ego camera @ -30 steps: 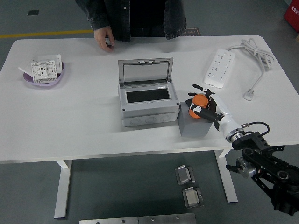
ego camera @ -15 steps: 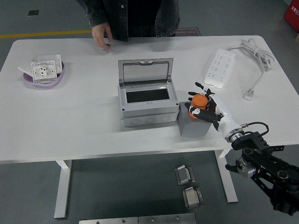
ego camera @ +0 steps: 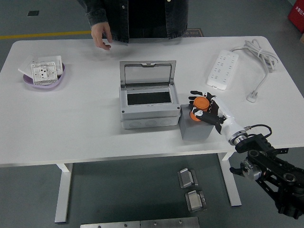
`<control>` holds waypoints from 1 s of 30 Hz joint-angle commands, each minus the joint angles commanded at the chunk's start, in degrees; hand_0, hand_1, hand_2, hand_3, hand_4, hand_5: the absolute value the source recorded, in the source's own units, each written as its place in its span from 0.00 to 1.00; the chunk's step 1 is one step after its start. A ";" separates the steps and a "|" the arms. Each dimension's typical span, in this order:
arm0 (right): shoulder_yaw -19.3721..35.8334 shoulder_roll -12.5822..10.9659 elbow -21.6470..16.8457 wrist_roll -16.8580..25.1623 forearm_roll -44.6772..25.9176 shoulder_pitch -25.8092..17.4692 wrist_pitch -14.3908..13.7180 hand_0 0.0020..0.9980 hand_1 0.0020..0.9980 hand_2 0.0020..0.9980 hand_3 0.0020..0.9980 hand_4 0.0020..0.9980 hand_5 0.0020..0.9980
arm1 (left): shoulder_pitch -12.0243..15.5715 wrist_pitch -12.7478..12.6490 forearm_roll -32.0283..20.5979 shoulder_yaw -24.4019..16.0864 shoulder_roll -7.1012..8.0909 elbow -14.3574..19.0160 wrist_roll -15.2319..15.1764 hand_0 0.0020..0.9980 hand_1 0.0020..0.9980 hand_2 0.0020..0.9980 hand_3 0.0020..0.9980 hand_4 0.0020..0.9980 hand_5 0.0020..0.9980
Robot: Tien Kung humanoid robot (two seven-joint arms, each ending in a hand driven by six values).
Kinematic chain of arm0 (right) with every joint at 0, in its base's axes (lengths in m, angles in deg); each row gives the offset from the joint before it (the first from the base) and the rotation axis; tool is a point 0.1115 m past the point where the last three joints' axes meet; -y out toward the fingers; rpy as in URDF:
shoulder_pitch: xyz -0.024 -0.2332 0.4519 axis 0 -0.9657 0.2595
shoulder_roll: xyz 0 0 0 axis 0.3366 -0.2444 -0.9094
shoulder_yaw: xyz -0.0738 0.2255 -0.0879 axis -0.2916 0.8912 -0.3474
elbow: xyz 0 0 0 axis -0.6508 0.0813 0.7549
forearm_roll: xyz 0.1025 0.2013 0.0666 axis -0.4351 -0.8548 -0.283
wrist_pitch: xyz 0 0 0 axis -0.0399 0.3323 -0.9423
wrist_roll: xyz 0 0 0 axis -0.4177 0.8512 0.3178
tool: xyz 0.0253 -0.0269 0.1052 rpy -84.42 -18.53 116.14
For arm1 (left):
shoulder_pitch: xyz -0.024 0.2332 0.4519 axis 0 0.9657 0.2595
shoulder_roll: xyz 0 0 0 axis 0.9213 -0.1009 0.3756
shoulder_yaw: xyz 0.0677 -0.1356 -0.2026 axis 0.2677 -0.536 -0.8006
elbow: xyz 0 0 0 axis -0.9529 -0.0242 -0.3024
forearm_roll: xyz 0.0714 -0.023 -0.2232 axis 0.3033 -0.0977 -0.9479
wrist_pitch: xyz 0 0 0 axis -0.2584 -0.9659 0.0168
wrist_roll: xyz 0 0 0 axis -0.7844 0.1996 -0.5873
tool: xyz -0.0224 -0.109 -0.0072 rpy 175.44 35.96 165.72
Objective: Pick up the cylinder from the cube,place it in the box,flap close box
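Now we are taking hold of the cylinder on the cube.

Our right hand [ego camera: 205, 108] is closing round the orange cylinder [ego camera: 199, 109], which still stands on the grey cube [ego camera: 194, 128], with the open grey box [ego camera: 148, 107] just beside it. We judge the pick not yet made and the carry to the box not begun; its flap [ego camera: 147, 72] stands upright.
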 joint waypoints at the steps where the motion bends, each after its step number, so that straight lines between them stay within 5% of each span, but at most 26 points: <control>1: -0.05 -0.03 -0.07 -0.11 0.00 0.01 -0.05 0.72 0.60 0.52 0.52 0.12 0.00 | -0.02 0.01 0.02 -0.03 0.00 0.01 0.00 0.61 0.58 0.57 0.66 0.71 0.27; 6: -0.25 -0.10 -0.31 -0.25 -0.44 0.07 -0.46 0.72 0.60 0.52 0.52 0.12 0.00 | -0.11 0.04 -0.03 -0.03 0.01 0.00 -0.02 0.61 0.58 0.57 0.66 0.71 0.27; 7: -0.27 -0.13 -0.36 -0.21 -0.40 0.09 -0.69 0.69 0.56 0.44 0.39 0.13 0.00 | -0.12 0.04 -0.03 -0.05 0.02 0.00 -0.03 0.61 0.58 0.57 0.66 0.71 0.26; 13: -0.15 -0.35 -0.79 0.22 0.42 0.20 -2.47 0.71 0.57 0.43 0.33 0.13 0.00 | -0.18 0.07 -0.07 -0.02 0.03 -0.02 -0.05 0.61 0.58 0.57 0.66 0.71 0.26; 30: 1.40 -1.01 -2.88 -0.76 5.94 1.00 -4.13 0.71 0.57 0.47 0.31 0.13 0.00 | 0.09 0.18 -0.42 0.74 -0.27 -0.05 0.02 0.62 0.58 0.57 0.66 0.71 0.26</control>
